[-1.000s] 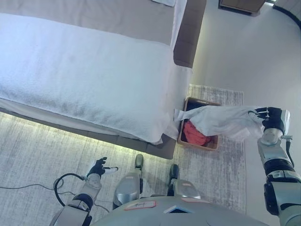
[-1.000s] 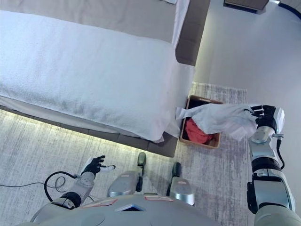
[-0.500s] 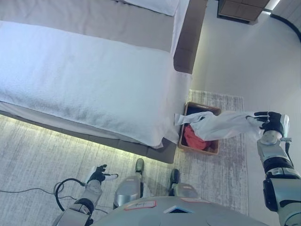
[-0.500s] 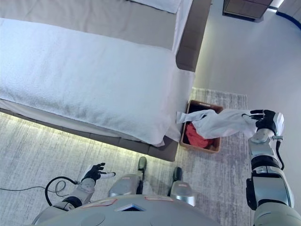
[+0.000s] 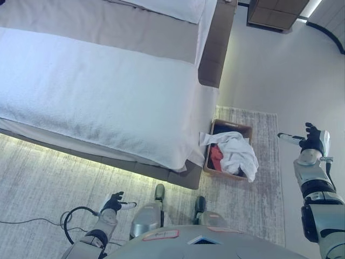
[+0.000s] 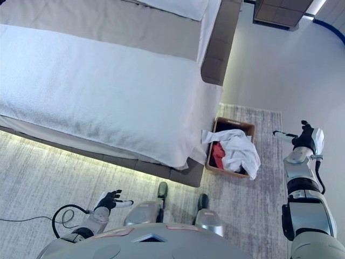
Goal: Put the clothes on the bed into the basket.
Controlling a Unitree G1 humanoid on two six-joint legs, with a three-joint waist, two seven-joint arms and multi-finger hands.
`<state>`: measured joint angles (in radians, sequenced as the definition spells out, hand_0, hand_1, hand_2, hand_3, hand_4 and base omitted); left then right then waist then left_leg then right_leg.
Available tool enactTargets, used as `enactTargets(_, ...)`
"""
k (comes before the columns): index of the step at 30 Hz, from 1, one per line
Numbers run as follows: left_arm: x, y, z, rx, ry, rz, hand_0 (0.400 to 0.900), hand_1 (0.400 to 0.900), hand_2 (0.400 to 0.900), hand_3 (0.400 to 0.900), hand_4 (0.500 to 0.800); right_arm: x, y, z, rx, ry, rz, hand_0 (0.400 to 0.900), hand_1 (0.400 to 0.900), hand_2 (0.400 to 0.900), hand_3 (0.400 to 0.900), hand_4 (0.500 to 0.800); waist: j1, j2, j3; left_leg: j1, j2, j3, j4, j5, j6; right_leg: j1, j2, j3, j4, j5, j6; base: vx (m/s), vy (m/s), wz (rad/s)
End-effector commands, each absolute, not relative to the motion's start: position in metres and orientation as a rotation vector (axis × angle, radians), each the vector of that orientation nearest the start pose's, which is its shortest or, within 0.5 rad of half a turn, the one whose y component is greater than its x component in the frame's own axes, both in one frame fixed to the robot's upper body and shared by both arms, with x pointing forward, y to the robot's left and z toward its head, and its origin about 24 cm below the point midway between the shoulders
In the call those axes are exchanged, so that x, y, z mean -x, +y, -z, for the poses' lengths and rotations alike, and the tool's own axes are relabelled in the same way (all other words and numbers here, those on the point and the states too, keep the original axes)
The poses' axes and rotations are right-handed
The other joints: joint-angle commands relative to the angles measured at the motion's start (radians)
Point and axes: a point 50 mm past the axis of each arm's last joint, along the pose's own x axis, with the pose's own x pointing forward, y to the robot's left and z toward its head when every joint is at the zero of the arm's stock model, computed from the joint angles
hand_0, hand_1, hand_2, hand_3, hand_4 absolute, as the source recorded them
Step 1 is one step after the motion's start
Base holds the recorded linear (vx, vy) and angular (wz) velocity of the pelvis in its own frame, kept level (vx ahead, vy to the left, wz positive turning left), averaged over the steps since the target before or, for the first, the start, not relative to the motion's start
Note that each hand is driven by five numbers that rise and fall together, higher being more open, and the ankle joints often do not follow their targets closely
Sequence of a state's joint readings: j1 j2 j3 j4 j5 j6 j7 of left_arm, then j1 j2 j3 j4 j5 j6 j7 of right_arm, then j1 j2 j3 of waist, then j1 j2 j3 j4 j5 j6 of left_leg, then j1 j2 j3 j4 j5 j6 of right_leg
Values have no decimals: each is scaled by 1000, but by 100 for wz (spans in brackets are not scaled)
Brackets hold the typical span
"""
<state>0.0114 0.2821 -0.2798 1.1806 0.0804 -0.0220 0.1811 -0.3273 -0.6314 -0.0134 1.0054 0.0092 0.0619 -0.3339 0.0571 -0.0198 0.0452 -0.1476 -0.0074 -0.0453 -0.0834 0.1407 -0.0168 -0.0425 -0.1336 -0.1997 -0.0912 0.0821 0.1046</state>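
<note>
A brown basket [image 5: 218,128] stands on the rug against the bed's corner. A white garment [image 5: 236,154] lies over it and hangs across its right rim; a red garment [image 5: 215,157] shows inside beneath it. My right hand [image 5: 311,139] is open and empty, held out above the bare floor to the right of the basket, well apart from the cloth. My left hand [image 5: 115,203] hangs low at the lower left with relaxed fingers, holding nothing. The bed [image 5: 97,91] has a white cover and no clothes lie on the part I see.
A grey rug [image 5: 264,178] lies under the basket. The brown bed frame [image 5: 213,43] runs along the right of the mattress. A dark cabinet [image 5: 272,13] stands at the far wall. Patterned carpet [image 5: 38,172] covers the floor at the left.
My right hand opened and let go of the white garment, which dropped onto the basket. The view has shifted a little, so the camera moved. The left hand stayed low.
</note>
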Motion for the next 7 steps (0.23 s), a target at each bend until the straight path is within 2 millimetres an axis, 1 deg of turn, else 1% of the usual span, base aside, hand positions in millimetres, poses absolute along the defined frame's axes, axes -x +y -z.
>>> enactTargets(1, -96, 252, 154, -590, 1162, -46, 900, 900, 900, 900, 800, -262, -377, -27, 692, 453, 654, 900, 900, 900, 900, 800, -2, -23, -37, 41, 12, -39, -4, -112, -4, 38, -17, 28, 23, -57, 28, -2, 7, -5)
enactTargets(5, -95, 253, 154, -593, 1170, -37, 900, 900, 900, 900, 800, -254, -372, -11, 680, 512, 610, 900, 900, 900, 900, 800, -5, -27, -47, 52, 11, -34, -4, -117, -1, 44, -19, 35, 25, -58, 29, 3, 14, -7)
enactTargets(7, -95, 254, 154, -591, 1169, -38, 900, 900, 900, 900, 800, -249, -365, 2, 680, 548, 570, 900, 900, 900, 900, 800, -10, -28, -51, 58, 11, -29, -4, -119, -1, 48, -19, 38, 27, -60, 29, 1, 8, -5)
